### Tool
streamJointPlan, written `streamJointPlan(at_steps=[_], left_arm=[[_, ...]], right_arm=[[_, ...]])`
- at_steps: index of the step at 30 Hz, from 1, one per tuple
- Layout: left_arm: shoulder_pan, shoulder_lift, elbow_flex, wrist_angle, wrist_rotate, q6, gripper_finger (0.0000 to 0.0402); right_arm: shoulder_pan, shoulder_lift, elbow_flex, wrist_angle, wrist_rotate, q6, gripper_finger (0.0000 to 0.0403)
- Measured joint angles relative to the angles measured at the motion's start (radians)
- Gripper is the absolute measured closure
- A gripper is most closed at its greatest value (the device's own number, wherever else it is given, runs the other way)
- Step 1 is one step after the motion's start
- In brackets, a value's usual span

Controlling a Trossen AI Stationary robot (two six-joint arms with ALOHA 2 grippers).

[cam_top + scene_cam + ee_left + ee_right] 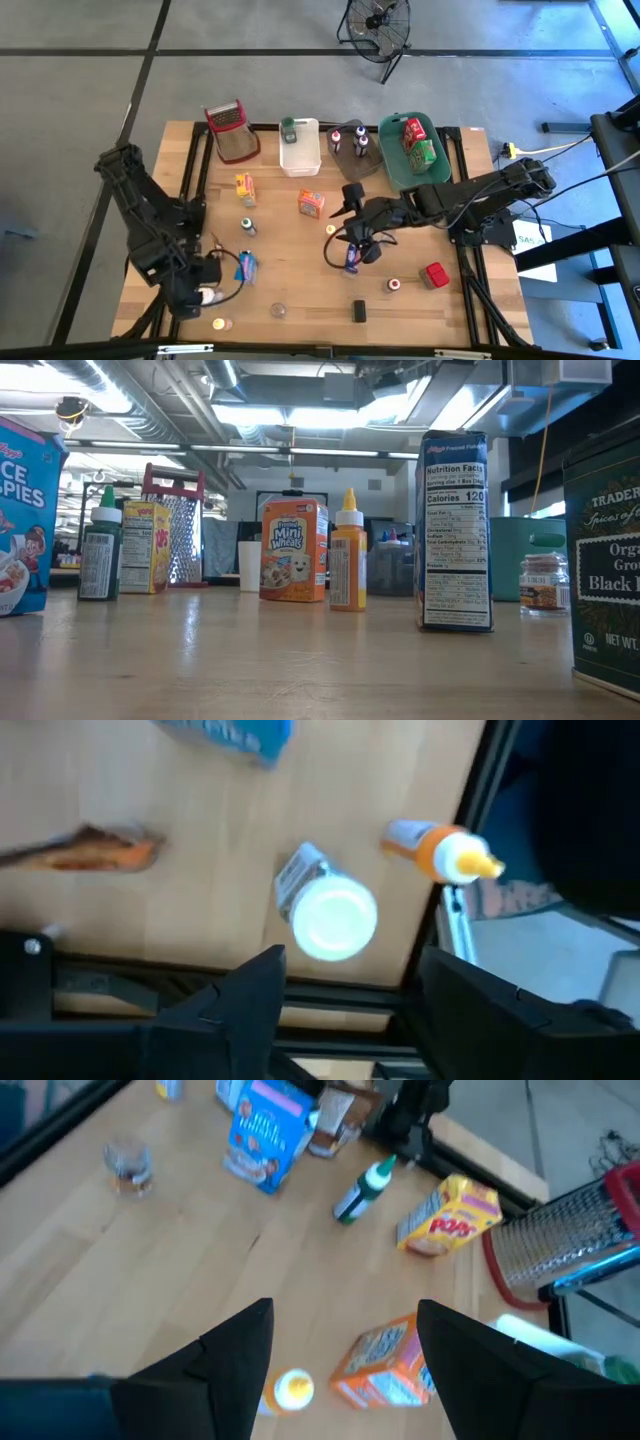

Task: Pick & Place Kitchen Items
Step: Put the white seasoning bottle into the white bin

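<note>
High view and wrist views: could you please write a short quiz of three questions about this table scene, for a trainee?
1. True or false: the green bin holds a red box and a green box.
2. In the left wrist view, a jar stands just ahead of the left gripper. What colour is its cap? A) white B) red C) green
3. One word: in the right wrist view, do the jaws of the right gripper stand open or shut?

Key: 1 true; 2 A; 3 open, with nothing between them.
</note>
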Motion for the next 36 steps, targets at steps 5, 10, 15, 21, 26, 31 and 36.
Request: streamJointPlan(at_steps=[5, 10, 15, 21, 26, 31, 36], left_arm=[[-0.055, 0.0, -0.04, 0.006, -0.014, -0.062, 0.0187], [-0.081, 0.012, -0.056, 0.034, -0.062, -0.052, 0.0192], [-0.084, 0.039, -0.056, 0.059, -0.093, 0.0, 0.019], [-0.084, 0.057, -0.056, 0.063, -0.143, 0.015, 0.0192], [-0.084, 0.057, -0.056, 0.088, -0.134, -0.011, 0.0188], [-0.084, 0.057, -0.056, 0.093, -0.124, -0.03, 0.0172], [-0.084, 0.057, -0.056, 0.093, -0.128, -0.039, 0.0138]], right_arm=[[-0.003, 0.0, 0.0, 0.036, -0.041, 0.0, 0.0153], [-0.003, 0.0, 0.0, 0.055, -0.041, 0.0, 0.0153], [-0.005, 0.0, 0.0, 0.063, -0.041, 0.0, 0.0153], [-0.004, 0.0, 0.0, 0.06, -0.041, 0.002, 0.0153], [-0.004, 0.0, 0.0, 0.052, -0.041, 0.005, 0.0153], [-0.004, 0.0, 0.0, 0.052, -0.041, 0.005, 0.0153], [-0.004, 0.0, 0.0, 0.053, -0.041, 0.006, 0.0153]])
